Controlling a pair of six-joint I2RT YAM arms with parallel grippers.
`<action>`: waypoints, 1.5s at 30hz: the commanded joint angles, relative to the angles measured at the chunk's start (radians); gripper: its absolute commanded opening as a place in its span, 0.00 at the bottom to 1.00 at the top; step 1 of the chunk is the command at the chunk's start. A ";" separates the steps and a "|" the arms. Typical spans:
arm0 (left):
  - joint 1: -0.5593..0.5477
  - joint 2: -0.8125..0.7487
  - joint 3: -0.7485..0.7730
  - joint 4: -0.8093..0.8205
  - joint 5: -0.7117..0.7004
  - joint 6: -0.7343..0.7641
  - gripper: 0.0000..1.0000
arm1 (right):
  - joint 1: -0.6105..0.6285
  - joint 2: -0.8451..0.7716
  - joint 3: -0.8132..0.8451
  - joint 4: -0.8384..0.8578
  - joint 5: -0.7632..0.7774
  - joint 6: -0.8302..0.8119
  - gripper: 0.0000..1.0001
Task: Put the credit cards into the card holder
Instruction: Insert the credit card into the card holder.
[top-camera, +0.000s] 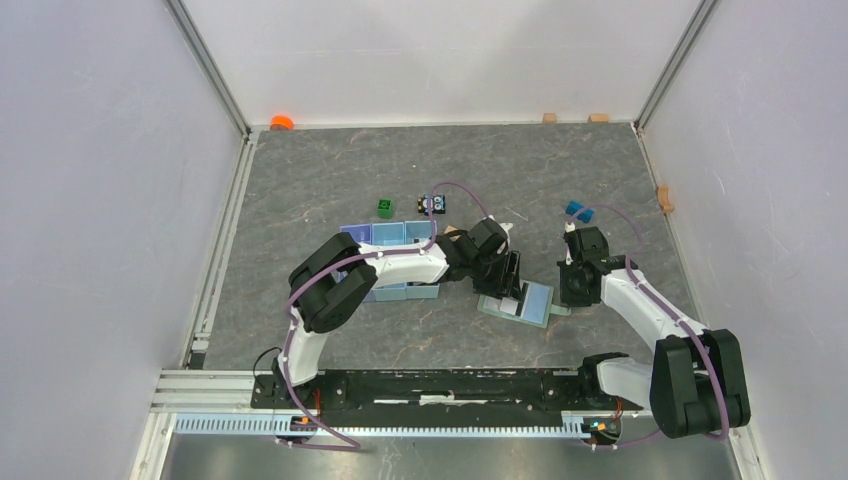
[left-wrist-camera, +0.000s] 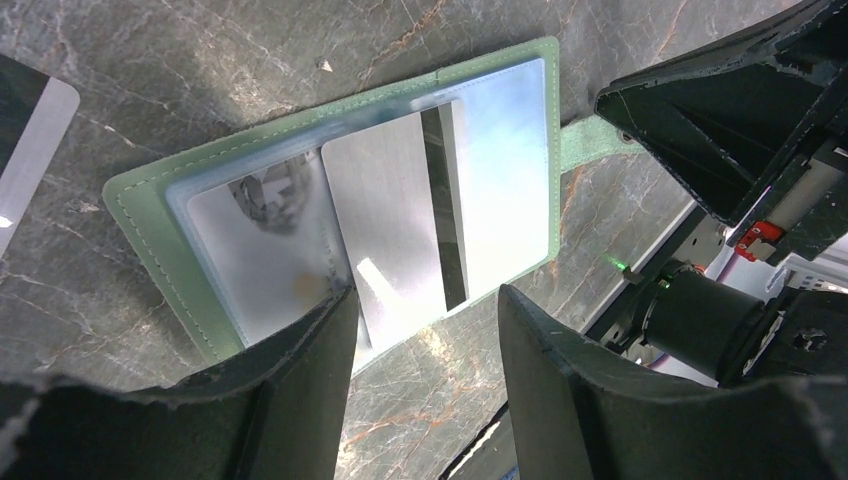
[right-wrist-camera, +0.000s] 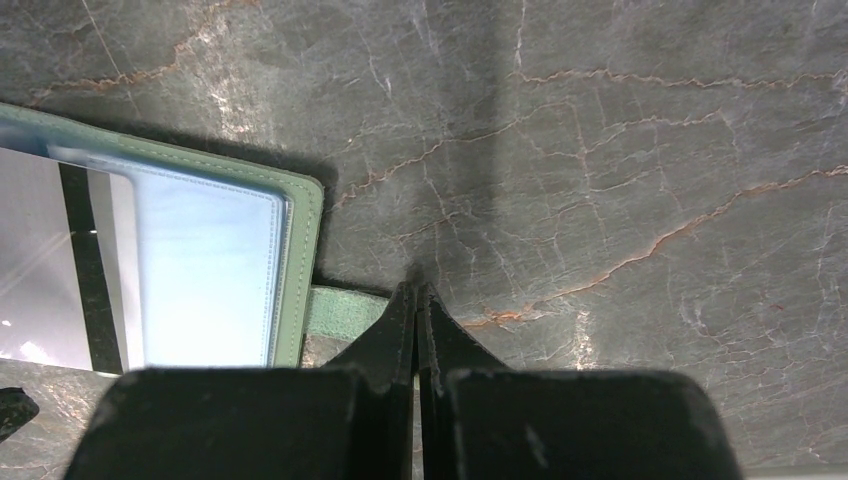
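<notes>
Over table (top-camera: 350, 170), left claw (left-wrist-camera: 425, 300) gapes above card holder (left-wrist-camera: 500, 170).

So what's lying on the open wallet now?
A grey card with a dark stripe lies across the wallet, overhanging its near edge. Whether its far end is tucked in is unclear.

silver card (left-wrist-camera: 385, 225): plain shiny face with one dark stripe, no name, number or logo to read
wallet (left-wrist-camera: 140, 215): green stitched edge and clear pockets, no brand mark or lettering
second card (left-wrist-camera: 25, 150), upper left of the left wrist view: dark and pale areas, no legible writing
black block (top-camera: 433, 204), upper middle of the top view: coloured marks too small to read
</notes>
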 joint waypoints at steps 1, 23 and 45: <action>-0.002 -0.007 0.027 -0.050 -0.032 0.053 0.61 | -0.001 -0.017 -0.006 0.010 0.016 -0.006 0.00; -0.041 0.056 0.017 0.161 0.074 0.034 0.60 | -0.001 -0.021 -0.009 0.013 0.007 -0.008 0.00; -0.069 0.009 0.042 0.202 0.052 0.062 0.64 | 0.000 0.009 0.042 0.037 0.008 -0.009 0.00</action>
